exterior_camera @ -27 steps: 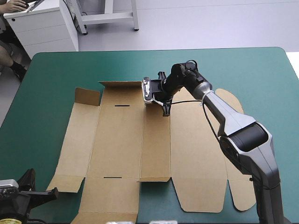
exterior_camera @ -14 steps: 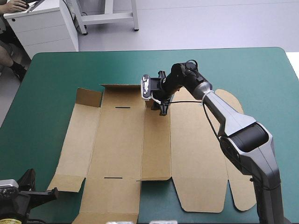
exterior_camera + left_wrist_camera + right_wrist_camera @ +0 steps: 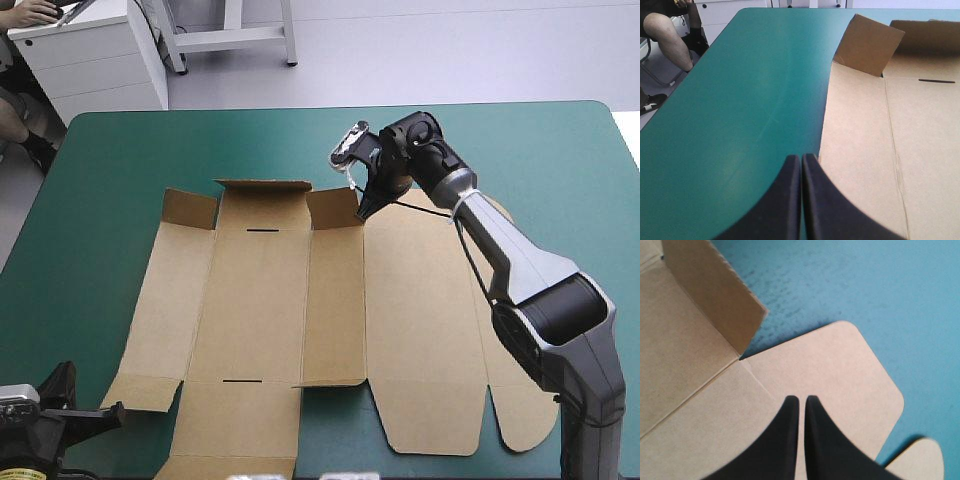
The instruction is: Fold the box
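The brown box [image 3: 260,300] lies as a cut sheet on the teal-green cover, its main panels flat. Three flaps along its far edge stand raised, among them a small flap [image 3: 333,208] at the end of the narrow panel. My right gripper [image 3: 362,214] hangs shut just right of that flap, over the wide right panel's far edge. In the right wrist view its tips [image 3: 801,399] meet above the board, with the raised flap [image 3: 715,290] ahead and beside them. My left gripper [image 3: 801,157] is shut and holds nothing, low at the table's near left corner, by the box's left edge [image 3: 827,125].
Rounded tabs [image 3: 525,420] of the sheet reach toward the table's right side. Bare teal-green cover [image 3: 200,140] lies beyond the box and to its left. A white cabinet [image 3: 90,55] stands past the far left corner.
My right gripper has risen from the narrow panel's far end and swung right and farther back. The small far flap, earlier hidden under the gripper, now stands up in plain view.
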You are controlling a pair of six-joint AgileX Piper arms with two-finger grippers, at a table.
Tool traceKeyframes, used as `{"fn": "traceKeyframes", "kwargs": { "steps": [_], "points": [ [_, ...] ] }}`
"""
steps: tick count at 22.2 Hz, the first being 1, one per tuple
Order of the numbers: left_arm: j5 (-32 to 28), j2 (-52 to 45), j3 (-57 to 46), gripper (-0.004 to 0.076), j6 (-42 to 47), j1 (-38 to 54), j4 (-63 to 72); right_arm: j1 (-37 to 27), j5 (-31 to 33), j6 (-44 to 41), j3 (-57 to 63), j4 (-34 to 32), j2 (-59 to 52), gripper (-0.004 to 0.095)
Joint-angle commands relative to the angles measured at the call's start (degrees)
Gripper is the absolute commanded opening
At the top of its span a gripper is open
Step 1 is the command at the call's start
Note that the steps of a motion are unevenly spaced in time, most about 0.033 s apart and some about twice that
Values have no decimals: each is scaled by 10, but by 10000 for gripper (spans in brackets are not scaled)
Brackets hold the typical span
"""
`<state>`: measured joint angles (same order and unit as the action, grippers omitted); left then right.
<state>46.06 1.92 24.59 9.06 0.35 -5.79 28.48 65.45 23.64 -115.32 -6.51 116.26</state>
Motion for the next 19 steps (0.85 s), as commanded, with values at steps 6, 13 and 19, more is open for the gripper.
{"fn": "traceKeyframes", "kwargs": {
  "steps": [6,13,19],
  "points": [
    [-58,8,7,87,-10,-4,2,-36,36,-184,23,-23,-123,0],
    [-57,8,7,705,-10,-4,0,-37,-32,-236,205,-23,-314,-1],
    [-54,57,50,699,-10,-4,2,-37,-76,-271,373,-23,-461,-1]
  ]
}}
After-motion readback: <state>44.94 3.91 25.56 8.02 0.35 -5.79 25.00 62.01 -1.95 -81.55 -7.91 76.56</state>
